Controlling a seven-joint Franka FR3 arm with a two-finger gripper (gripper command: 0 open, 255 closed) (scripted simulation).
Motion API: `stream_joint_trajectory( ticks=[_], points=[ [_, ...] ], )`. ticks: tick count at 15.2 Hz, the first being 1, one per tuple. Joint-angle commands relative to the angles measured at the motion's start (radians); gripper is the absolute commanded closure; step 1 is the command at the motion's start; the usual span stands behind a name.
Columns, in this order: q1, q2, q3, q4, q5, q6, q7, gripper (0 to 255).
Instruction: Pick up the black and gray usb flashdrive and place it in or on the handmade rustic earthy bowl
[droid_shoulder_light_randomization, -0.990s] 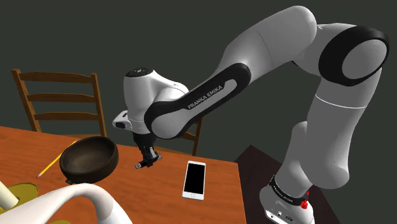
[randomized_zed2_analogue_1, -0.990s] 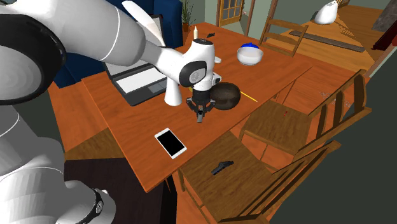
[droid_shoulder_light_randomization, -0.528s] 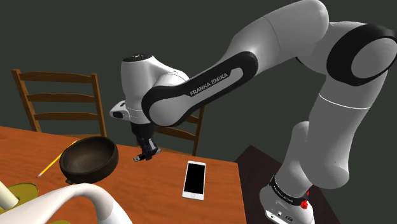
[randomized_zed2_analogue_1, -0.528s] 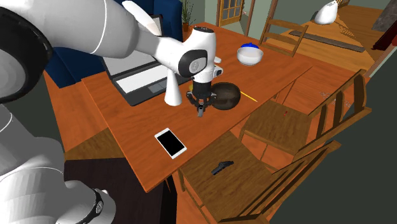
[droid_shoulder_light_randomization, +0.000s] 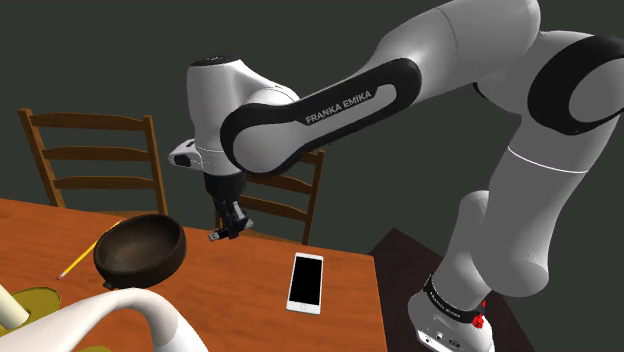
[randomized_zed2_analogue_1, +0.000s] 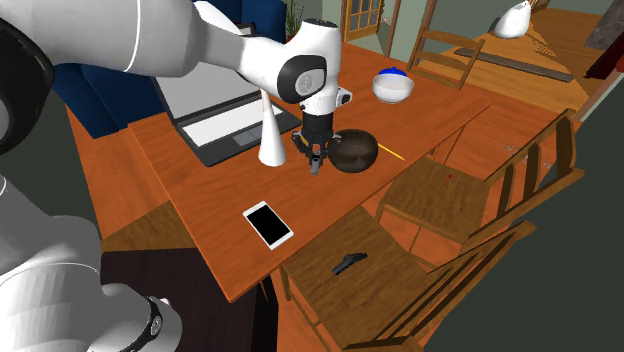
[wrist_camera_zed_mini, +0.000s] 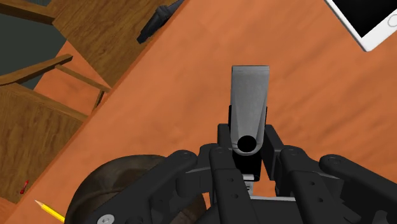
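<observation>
Change since a second ago: the gripper (droid_shoulder_light_randomization: 231, 222) is raised higher above the table (droid_shoulder_light_randomization: 250, 295) and is hardly any nearer the bowl (droid_shoulder_light_randomization: 140, 250). Flash drive (wrist_camera_zed_mini: 248, 105): clasped between the closed fingers, grey end projecting forward, held clear of the wood, presumably so that the rim can be cleared. Bowl: dark, upright, just beside the gripper, mouth left open for the drop. Phone (droid_shoulder_light_randomization: 305, 282): laid flat, apart from the carrying path, not concerned.
</observation>
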Motion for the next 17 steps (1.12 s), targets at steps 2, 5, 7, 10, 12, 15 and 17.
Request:
stream_joint_trajectory(
  ticks=[2,5,7,10,12,15,17],
  points=[
    [0.000,-0.015,0.001,0.025,0.004,-0.040,-0.001,255],
    [0.000,-0.026,0.001,0.052,0.007,-0.079,-0.003,255],
    [0.003,0.013,0.003,0.105,-0.003,-0.093,0.007,255],
    [0.019,0.137,0.008,0.270,-0.036,-0.137,0.034,255],
    [0.034,0.224,0.008,0.391,-0.057,-0.174,0.050,255],
    [0.064,0.365,0.005,0.600,-0.088,-0.246,0.068,255],
    [0.090,0.472,0.001,0.769,-0.108,-0.309,0.075,255]
  ],
)
